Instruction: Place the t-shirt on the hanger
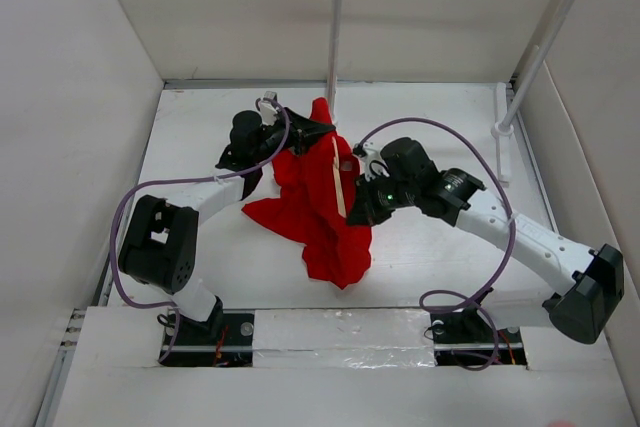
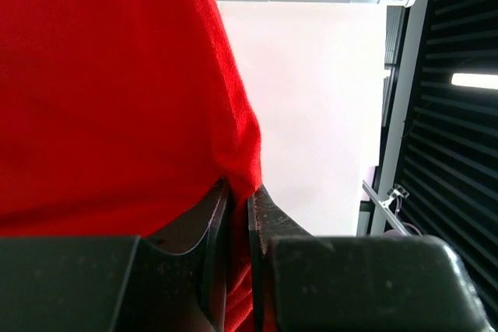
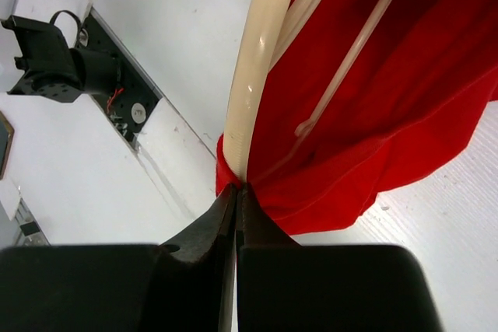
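t-shirt [image 1: 320,217] hangs; left wrist shows fingers clamping it.

White arm links [image 1: 520,232], black motor joints [image 1: 160,242], looping purple cables [image 1: 431,122].

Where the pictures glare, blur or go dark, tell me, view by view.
Top external: even soft light, sharp, barely any shadow around the t-shirt. Left wrist: the white wall is washed out, a light strip glares, the left gripper is dark. Right wrist: small glints on the hanger, the right gripper dark.
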